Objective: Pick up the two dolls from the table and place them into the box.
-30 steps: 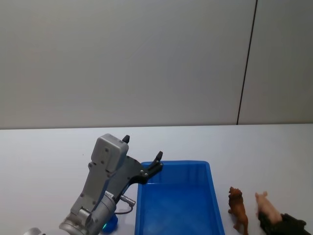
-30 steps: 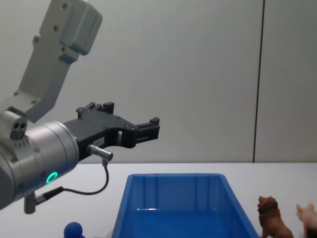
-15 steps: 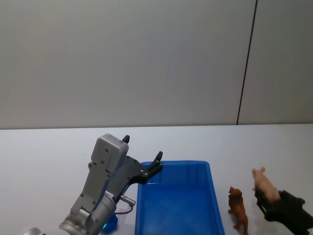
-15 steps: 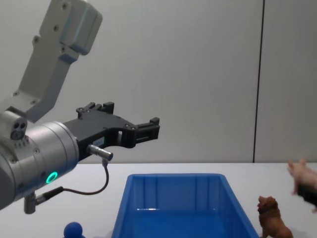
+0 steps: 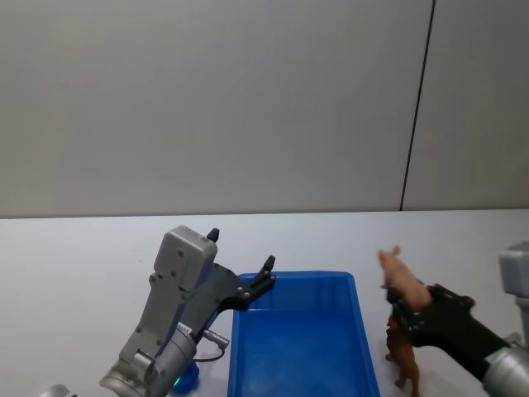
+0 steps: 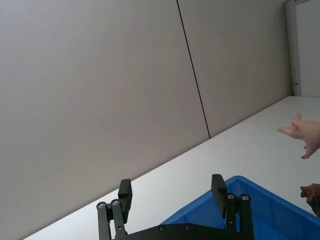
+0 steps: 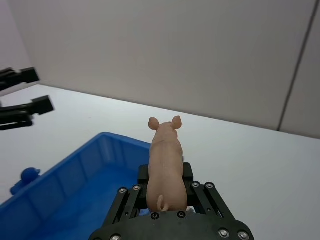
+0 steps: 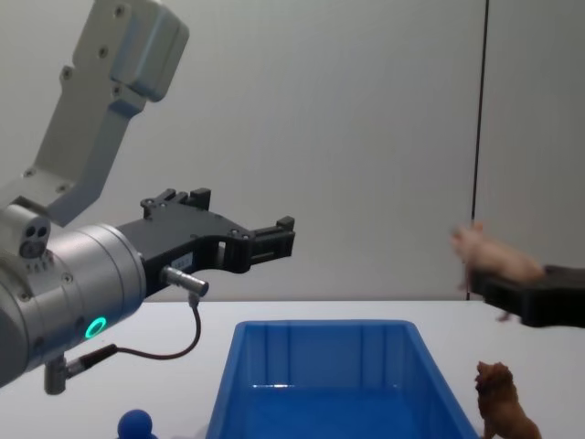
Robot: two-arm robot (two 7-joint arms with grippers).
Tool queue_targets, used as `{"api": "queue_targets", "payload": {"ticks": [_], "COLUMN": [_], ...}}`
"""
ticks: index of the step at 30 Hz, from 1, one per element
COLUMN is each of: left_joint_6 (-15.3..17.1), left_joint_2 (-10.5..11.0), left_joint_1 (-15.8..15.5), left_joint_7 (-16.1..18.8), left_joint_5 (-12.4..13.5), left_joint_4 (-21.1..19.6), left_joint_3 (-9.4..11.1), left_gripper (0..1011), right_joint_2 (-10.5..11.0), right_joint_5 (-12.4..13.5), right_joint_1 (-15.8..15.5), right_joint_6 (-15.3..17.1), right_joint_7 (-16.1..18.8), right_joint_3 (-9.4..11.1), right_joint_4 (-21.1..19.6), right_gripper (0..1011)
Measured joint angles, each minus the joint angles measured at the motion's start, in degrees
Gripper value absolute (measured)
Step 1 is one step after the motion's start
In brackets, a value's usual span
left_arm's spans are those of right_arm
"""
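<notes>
Head view: the right hand (image 5: 407, 310) holds a pink pig (image 5: 402, 277) clamped between its fingers, raised above the white surface (image 5: 83, 256) just outside the right wall of the box (image 5: 297, 276). The lion (image 5: 403, 351) stands on the surface below it, beside that same wall, toward the near edge. The left hand (image 5: 241, 250), fingers spread and empty, hangs over the box's far left corner. The blue doll (image 5: 188, 376) sits left of the box toward the near edge, partly hidden by the left arm.

Left wrist view: the left hand (image 6: 171, 191) is spread wide with nothing between its fingers. The box (image 6: 260, 200) lies beyond it. The pig (image 6: 305, 136) shows in the air, with the lion (image 6: 311, 192) lower down.

Right wrist view: the right hand (image 7: 165, 175) grips the pig (image 7: 165, 150) by its flanks, snout pointing away from the wrist. The box (image 7: 75, 185) lies ahead and below. The blue doll (image 7: 25, 177) sits outside its wall, and the left hand (image 7: 27, 91) is farther off.

Chest view: the left hand (image 8: 245, 208) hovers spread above the box (image 8: 320, 366). The right hand (image 8: 489, 291) carries the pig (image 8: 494, 261) high over the lion (image 8: 498, 407). The blue doll (image 8: 135, 423) stands left of the box.
</notes>
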Motion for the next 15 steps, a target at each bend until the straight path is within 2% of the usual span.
{"api": "queue_targets", "payload": {"ticks": [7, 10, 11, 13, 14, 15], "left_joint_6": [0.0, 0.0, 0.0, 0.0, 0.0, 0.0], "left_joint_2": [0.0, 0.0, 0.0, 0.0, 0.0, 0.0], "left_joint_1": [0.0, 0.0, 0.0, 0.0, 0.0, 0.0], "left_joint_7": [0.0, 0.0, 0.0, 0.0, 0.0, 0.0], "left_joint_5": [0.0, 0.0, 0.0, 0.0, 0.0, 0.0], "left_joint_4": [0.0, 0.0, 0.0, 0.0, 0.0, 0.0], "left_joint_3": [0.0, 0.0, 0.0, 0.0, 0.0, 0.0], "left_gripper": [1001, 1001, 1001, 1001, 1001, 1001], "right_joint_2": [-2.0, -3.4, -4.0, -4.6, -5.2, -5.2], "right_joint_5": [-3.1, -4.7, -5.5, -6.2, -6.9, -6.9], "right_joint_1": [2.3, 3.8, 4.4, 4.9, 5.5, 5.5], "right_joint_6": [1.9, 3.0, 3.6, 4.1, 4.5, 4.5], "right_joint_7": [4.0, 5.8, 6.6, 7.3, 7.9, 7.9], "right_joint_3": [-1.9, -3.2, -3.7, -4.2, -4.8, -4.8], "right_joint_4": [0.6, 1.8, 2.4, 3.0, 3.7, 3.7], "right_gripper": [371, 474, 474, 548, 617, 617]}}
